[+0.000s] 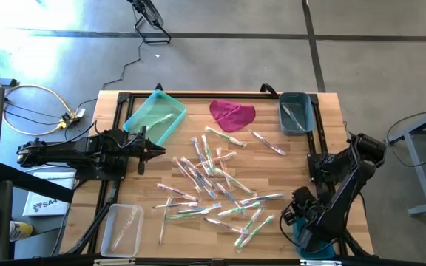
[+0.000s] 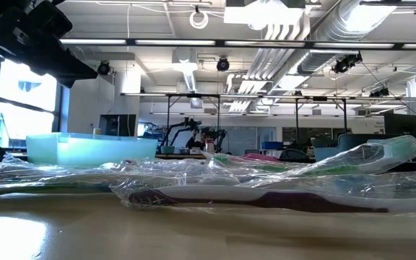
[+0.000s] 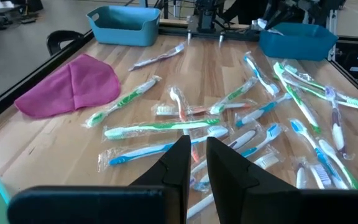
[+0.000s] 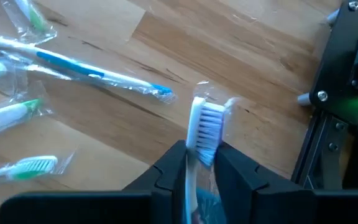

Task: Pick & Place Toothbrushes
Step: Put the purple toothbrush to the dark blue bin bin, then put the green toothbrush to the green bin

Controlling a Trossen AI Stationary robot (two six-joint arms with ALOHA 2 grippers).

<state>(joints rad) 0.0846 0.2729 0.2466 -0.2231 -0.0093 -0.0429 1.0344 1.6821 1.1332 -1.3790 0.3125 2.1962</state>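
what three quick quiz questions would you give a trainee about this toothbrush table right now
1. True or false: the crumpled magenta cloth lies between the light green plastic tray and the grey-blue plastic bin.
2. Which gripper holds a wrapped toothbrush with blue and white bristles? A) the left gripper B) the right gripper C) neither
3. Fill in: the right gripper is above a bright ___ plastic bin at the table's corner.

Key: 1 true; 2 B; 3 blue.
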